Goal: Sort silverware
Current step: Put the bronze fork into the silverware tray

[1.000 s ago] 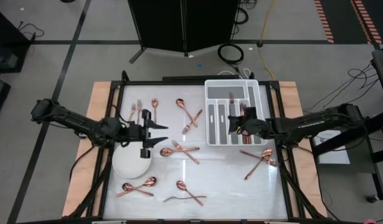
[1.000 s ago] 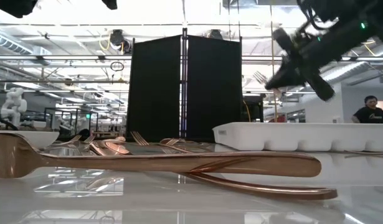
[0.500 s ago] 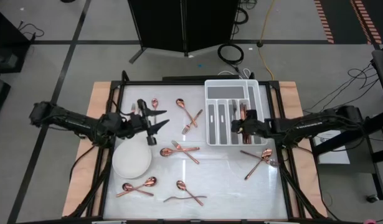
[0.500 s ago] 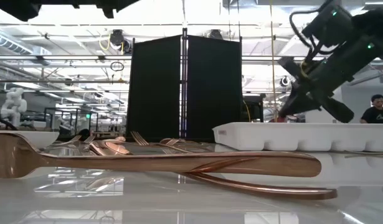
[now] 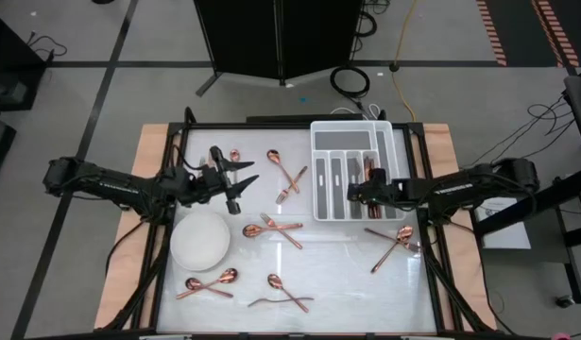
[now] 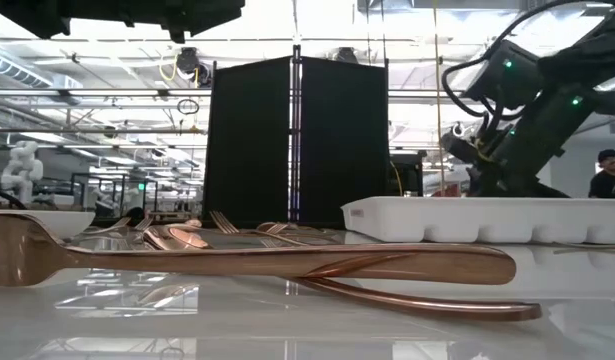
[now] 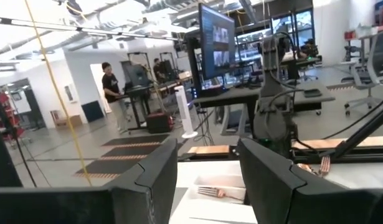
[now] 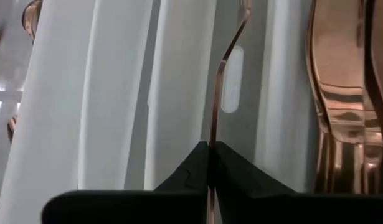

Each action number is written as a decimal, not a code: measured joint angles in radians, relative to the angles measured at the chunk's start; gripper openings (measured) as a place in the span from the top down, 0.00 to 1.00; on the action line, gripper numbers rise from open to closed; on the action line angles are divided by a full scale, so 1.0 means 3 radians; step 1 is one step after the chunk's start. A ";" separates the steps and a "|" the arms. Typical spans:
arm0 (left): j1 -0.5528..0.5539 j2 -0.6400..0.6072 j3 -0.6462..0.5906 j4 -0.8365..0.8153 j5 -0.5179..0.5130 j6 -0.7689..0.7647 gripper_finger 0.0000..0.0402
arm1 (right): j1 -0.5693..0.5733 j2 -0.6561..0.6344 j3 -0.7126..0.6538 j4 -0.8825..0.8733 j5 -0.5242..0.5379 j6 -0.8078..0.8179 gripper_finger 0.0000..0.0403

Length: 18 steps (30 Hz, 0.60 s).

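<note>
Right gripper has dropped into the white tray at the table's far right, pinching a fork edge-on. Left gripper has retreated past the plate, fingers apart, empty.

My right gripper hides the handle end of the fork; its tines run off at twelve o'clock, inside the tray.

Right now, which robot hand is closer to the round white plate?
Left. The left gripper hovers just beyond the plate; the right gripper is over the white tray, far across.
</note>
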 joint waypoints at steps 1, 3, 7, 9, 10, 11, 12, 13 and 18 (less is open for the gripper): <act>-0.0004 0.0000 0.0000 -0.0004 0.0024 -0.0041 0.57 | -0.0014 0.0016 0.0003 0.0003 -0.0002 0.0001 0.96; -0.0004 0.0000 -0.0001 -0.0013 0.0118 -0.0062 0.57 | -0.0033 0.0032 0.0007 0.0015 -0.0003 0.0000 0.92; -0.0023 0.0000 0.0000 -0.0019 0.0325 -0.0191 0.57 | -0.0059 0.0024 0.0009 0.0012 -0.0033 -0.0018 0.85; -0.0023 0.0000 0.0000 -0.0019 0.0421 -0.0236 0.57 | -0.0080 -0.0009 0.0010 0.0007 -0.0097 -0.0079 0.82; -0.0026 0.0000 -0.0001 -0.0019 0.0439 -0.0254 0.57 | -0.0081 -0.0036 0.0021 -0.0019 -0.0110 -0.0133 0.81; -0.0034 0.0000 0.0000 -0.0024 0.0440 -0.0299 0.57 | -0.0080 -0.0067 0.0049 -0.0057 -0.0130 -0.0211 0.81; -0.0045 0.0000 0.0000 -0.0028 0.0440 -0.0343 0.57 | -0.0084 -0.0101 0.0071 -0.0088 -0.0132 -0.0299 0.80; -0.0055 0.0000 0.0000 -0.0036 0.0443 -0.0398 0.57 | -0.0092 -0.0141 0.0110 -0.0131 -0.0129 -0.0397 0.80; -0.0163 0.0000 0.0000 -0.0120 0.0583 -0.0619 0.57 | -0.0118 -0.0315 0.0561 -0.0768 0.0077 -0.0816 0.82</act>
